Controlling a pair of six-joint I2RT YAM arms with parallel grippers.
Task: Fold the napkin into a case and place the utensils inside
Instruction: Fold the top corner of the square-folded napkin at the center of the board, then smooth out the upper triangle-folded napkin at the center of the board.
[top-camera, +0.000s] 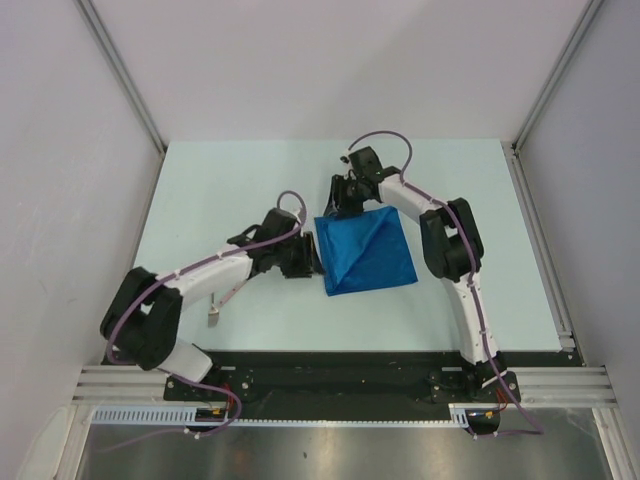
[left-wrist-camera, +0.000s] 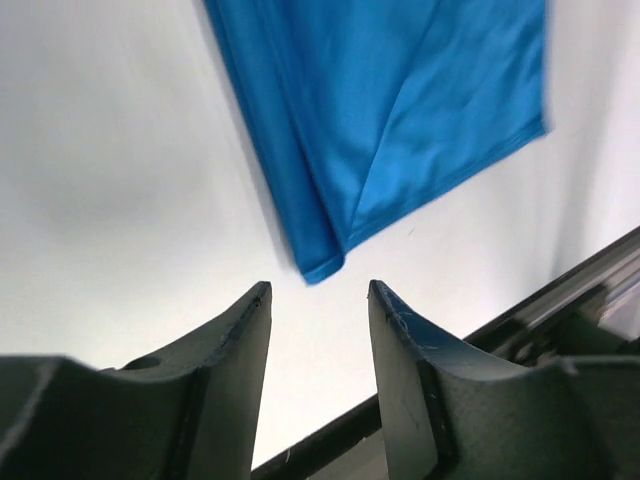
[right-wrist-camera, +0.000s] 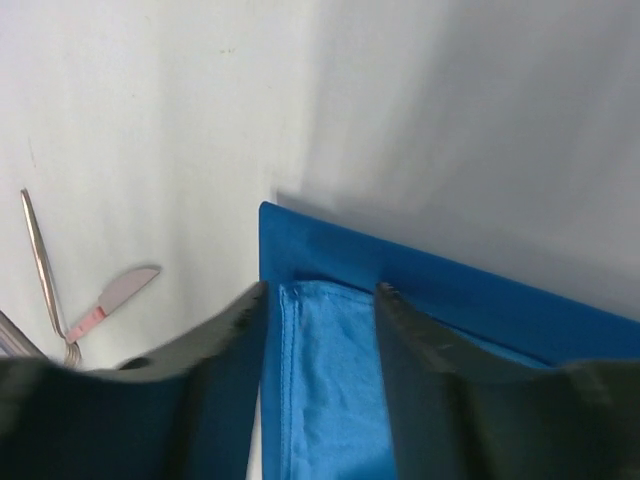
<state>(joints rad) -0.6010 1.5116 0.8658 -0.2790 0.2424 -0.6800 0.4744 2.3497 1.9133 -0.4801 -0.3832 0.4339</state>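
Position on the smooth pale blue-green desk (top-camera: 220, 190): soft royal-blue cloth napkin (top-camera: 365, 250) at centre, partly folded, with one diagonal crease and a lighter upper layer over a darker lower one. Not yet a narrow case. Faint sheen, stitched hem, limp drape.

Status of left pincer (left-wrist-camera: 318, 300): moderately parted, gripping nothing, just short of the napkin's folded corner.

Status of right pincer (right-wrist-camera: 320, 300): likewise parted, straddling the hemmed edge of the upper layer at the opposite corner. Contact with the cloth: cannot tell.

Slim silver-grey metal utensils (right-wrist-camera: 115, 292), one with a pinkish band: flat on the desk, apart from the napkin, outside any fold.

Hazards:
- Avoid closing on one layer only: risk of peeling the fold open.
- Avoid uneven pull between pincers: probable skewed crease, crooked case.
- Expect sliding of sheeny cloth on the slick desk during any drag.
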